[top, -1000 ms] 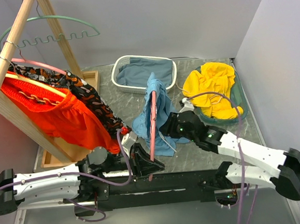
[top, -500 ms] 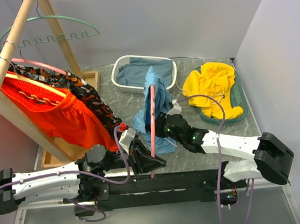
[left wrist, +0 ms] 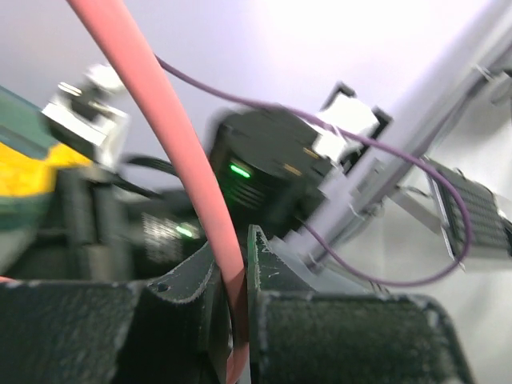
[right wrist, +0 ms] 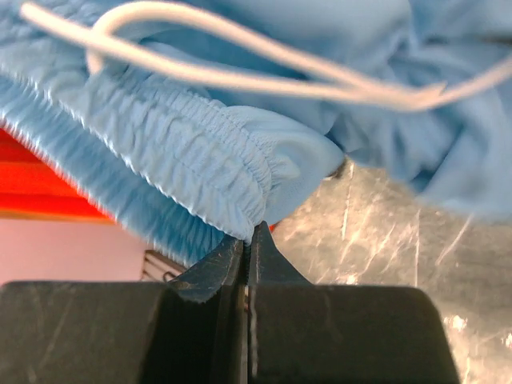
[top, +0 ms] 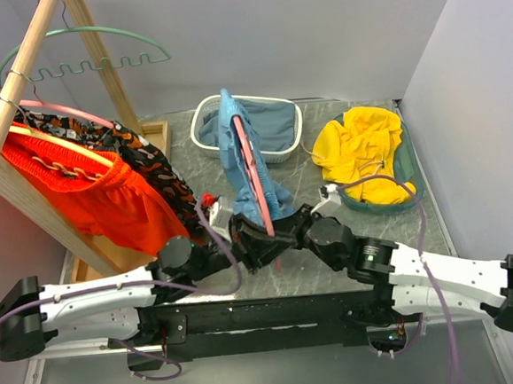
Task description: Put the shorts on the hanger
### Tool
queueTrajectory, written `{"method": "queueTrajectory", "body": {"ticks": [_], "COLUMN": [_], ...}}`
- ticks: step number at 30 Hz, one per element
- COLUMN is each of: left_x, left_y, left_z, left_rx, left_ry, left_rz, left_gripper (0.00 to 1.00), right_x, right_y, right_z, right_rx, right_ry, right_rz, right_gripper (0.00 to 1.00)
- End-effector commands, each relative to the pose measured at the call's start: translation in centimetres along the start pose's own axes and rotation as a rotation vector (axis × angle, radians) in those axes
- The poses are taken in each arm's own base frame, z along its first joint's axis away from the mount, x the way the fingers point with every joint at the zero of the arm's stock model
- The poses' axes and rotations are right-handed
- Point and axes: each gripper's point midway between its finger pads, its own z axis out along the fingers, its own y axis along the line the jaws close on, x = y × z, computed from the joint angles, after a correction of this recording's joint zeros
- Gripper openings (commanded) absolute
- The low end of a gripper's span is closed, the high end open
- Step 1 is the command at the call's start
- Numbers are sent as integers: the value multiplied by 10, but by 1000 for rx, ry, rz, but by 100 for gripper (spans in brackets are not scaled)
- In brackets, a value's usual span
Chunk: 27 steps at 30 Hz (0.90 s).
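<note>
The light blue shorts (top: pixel 234 149) hang over the thin pink hanger (top: pixel 254 171), which stands tilted up above the table's middle. My left gripper (top: pixel 253 239) is shut on the hanger's lower end. In the left wrist view the pink bar (left wrist: pixel 164 144) runs down between the closed left gripper (left wrist: pixel 237 276). My right gripper (top: pixel 283 229) sits right beside the left one. In the right wrist view the right gripper (right wrist: pixel 246 250) is shut on the edge of the gathered waistband (right wrist: pixel 200 156), with the white drawstring (right wrist: pixel 240 78) looping above. The hanger's hook is hidden.
A wooden rack (top: pixel 18 95) stands at the left with orange shorts (top: pixel 88 201), a dark patterned garment (top: pixel 148 169) and a green hanger (top: pixel 85 50). A white basket (top: pixel 295 136) sits at the back. A green tray (top: pixel 414 188) holds a yellow garment (top: pixel 360 148).
The hanger with the shorts has swung up and to the left, now in front of the white basket. The right gripper rose a little, close to the left gripper, holding the waistband.
</note>
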Motion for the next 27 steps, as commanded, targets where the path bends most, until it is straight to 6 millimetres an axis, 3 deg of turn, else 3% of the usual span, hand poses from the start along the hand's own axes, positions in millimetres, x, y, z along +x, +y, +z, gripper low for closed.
{"method": "queueTrajectory", "body": {"ticks": [1,5,10,17,23,27], "left_x": [-113,-129,-134,-149,-162,-170], "left_y": [-25,-14,-9,14,28,34], "left_z": [19,34,44,41,46,51], "left_rx": [102,120,135,94,79,79], "left_ry": [-351,-353,-338,-375,-406,-407], "left_rz": [161,176,191,192,205,215], "left_gripper": [1,1,1,1,1,1], "right_x": [5,13,15,22,25,26], "right_y": [-29,-32,-35,-31,-11,-14], "right_z": [-18,-32,-39,-47,-54,-54], "right_rx": [101,130,154,128,48,74], "right_ry": [-1,23,26,58,70,80], "right_rz": [-50,-92,-111,-116,-136,-169], "right_gripper": [0,0,0,0,0,0]}}
